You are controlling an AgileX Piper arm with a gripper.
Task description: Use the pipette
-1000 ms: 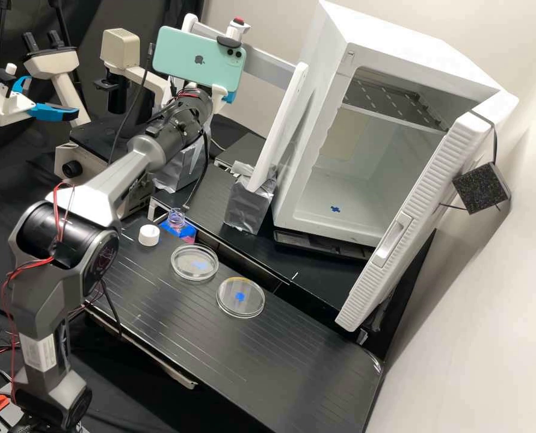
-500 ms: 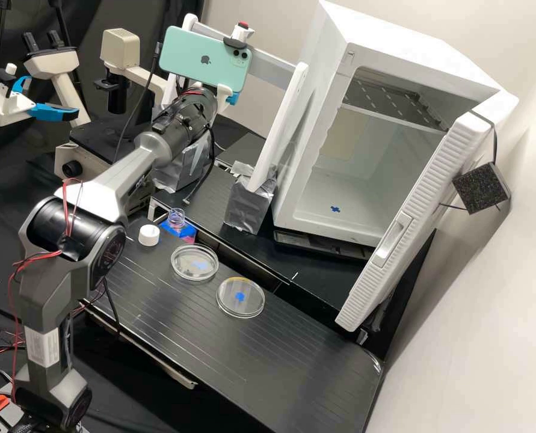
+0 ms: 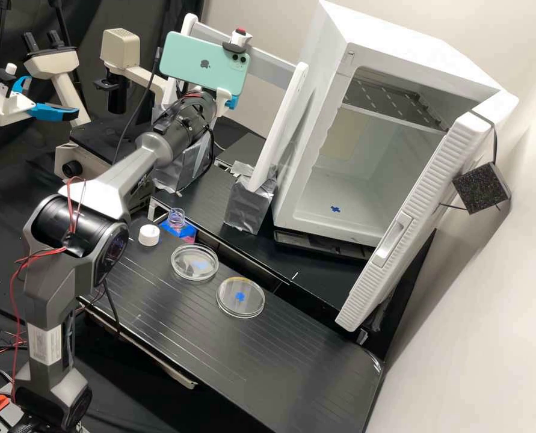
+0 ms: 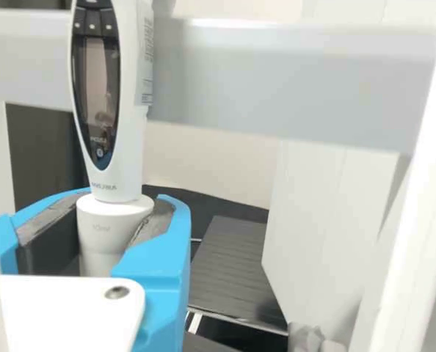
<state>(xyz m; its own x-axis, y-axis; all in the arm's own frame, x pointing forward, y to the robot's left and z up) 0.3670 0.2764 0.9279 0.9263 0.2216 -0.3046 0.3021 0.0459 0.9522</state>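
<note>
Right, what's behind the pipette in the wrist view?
A grey crossbar, with a pale wall beyond it. The pipette covers whatever lies straight behind its body; the gripper hides more lower down.

White pipette clasped upright between blue fingers, pale grey bar behind, ribbed dark surface beyond

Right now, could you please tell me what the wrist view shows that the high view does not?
Wrist view: the display on the front of the pipette.

High view: the two dishes, the bottle, the cap and the phone.

Both: the pipette, its top in the high view; the blue jaws; and the grey bar behind.
</note>
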